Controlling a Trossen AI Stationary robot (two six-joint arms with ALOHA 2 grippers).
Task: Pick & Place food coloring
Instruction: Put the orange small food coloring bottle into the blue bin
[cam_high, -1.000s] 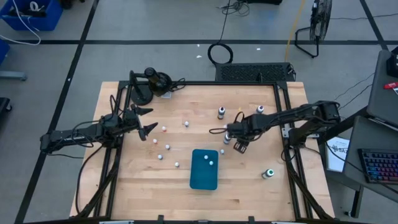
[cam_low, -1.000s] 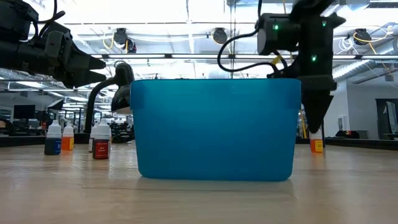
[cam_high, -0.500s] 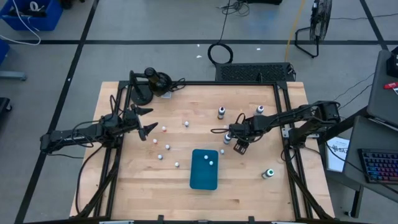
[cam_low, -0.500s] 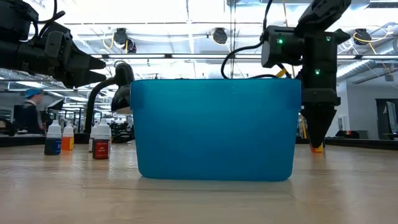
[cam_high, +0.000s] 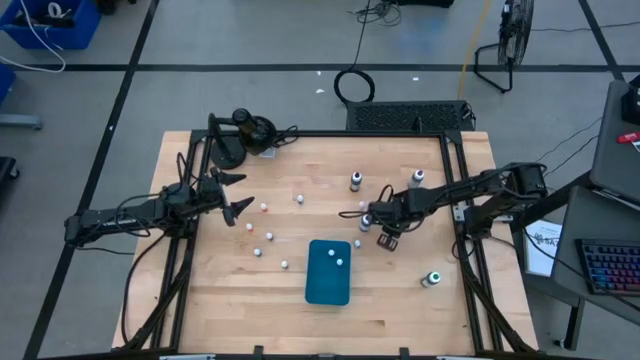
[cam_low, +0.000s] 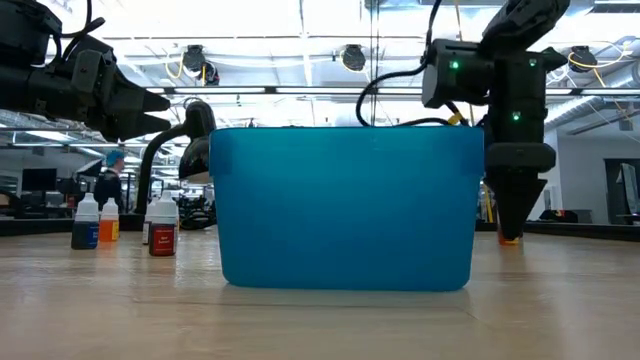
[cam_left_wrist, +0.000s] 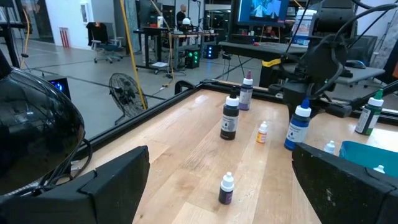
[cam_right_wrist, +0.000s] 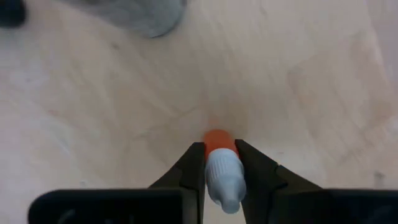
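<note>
The food coloring bottles stand scattered on the wooden table, several small white-capped ones (cam_high: 264, 208) left of the teal tray (cam_high: 328, 285) and two (cam_high: 336, 258) inside it. My right gripper (cam_high: 386, 240) points down just right of the tray's far end, shut on a tiny orange bottle (cam_right_wrist: 219, 142) with a white cap. My left gripper (cam_high: 234, 194) hangs open and level at the table's left, clear of the bottles (cam_left_wrist: 227, 188) ahead of it. My right gripper pinches the orange bottle between its two fingers (cam_right_wrist: 193, 163), one on each side where the white cap (cam_right_wrist: 222, 177) meets the orange body. The fingers come from above, pointing down. The bottle stands upright, its base (cam_low: 510, 239) on the table.
Taller bottles stand at the far side (cam_high: 355, 181), (cam_high: 418, 176) and near the right edge (cam_high: 432, 278). A black lamp (cam_high: 240, 135) sits at the far left corner. In the low view the tray's wall (cam_low: 345, 205) fills the middle, with bottles (cam_low: 162, 230) to its left.
My right gripper has come down a little, so that its fingertips now cover most of the orange bottle. The bottle stays where it stood.
</note>
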